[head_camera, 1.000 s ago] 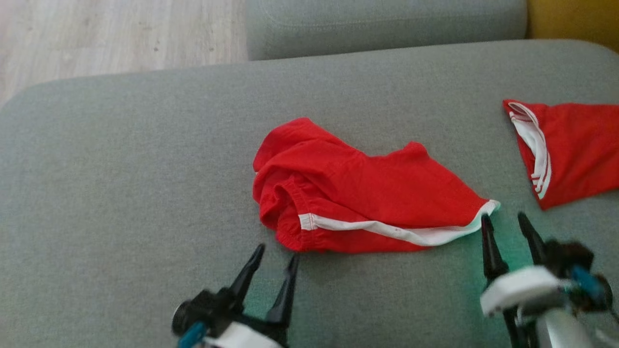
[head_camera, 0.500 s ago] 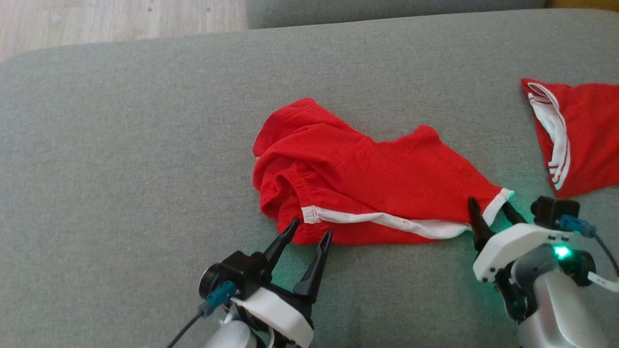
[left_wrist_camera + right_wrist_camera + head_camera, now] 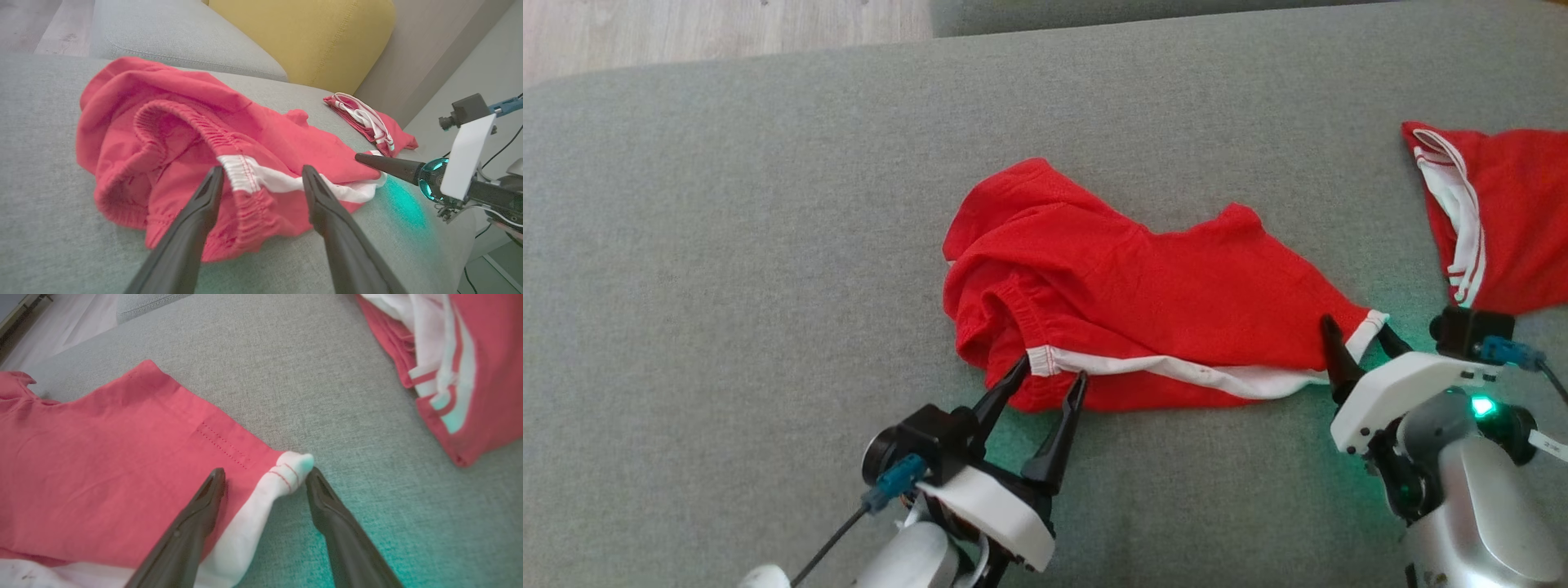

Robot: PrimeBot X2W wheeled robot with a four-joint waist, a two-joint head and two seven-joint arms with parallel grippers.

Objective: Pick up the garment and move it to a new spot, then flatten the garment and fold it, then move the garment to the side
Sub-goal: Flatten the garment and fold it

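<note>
The garment (image 3: pixel 1143 302) is a pair of red shorts with a white side stripe, lying crumpled in the middle of the grey couch seat (image 3: pixel 727 245). My left gripper (image 3: pixel 1052 369) is open, its fingers straddling the elastic waistband (image 3: pixel 249 192) at the stripe's end. My right gripper (image 3: pixel 1357 328) is open too, with the white-trimmed leg corner (image 3: pixel 292 467) lying between its fingers. In the left wrist view the right gripper's finger (image 3: pixel 384 165) shows at the garment's (image 3: pixel 171 134) far end. Neither pair of fingers has closed on the cloth.
A second red garment with white stripes (image 3: pixel 1494 216) lies at the seat's right edge. A yellow cushion (image 3: pixel 302 36) stands behind the couch seat. Wooden floor (image 3: pixel 719 28) shows beyond the seat's far left edge.
Both grippers moved forward onto the garment's near edge: the left onto the waistband, the right onto the leg corner. The head camera tilted down a little. Both stayed open.
</note>
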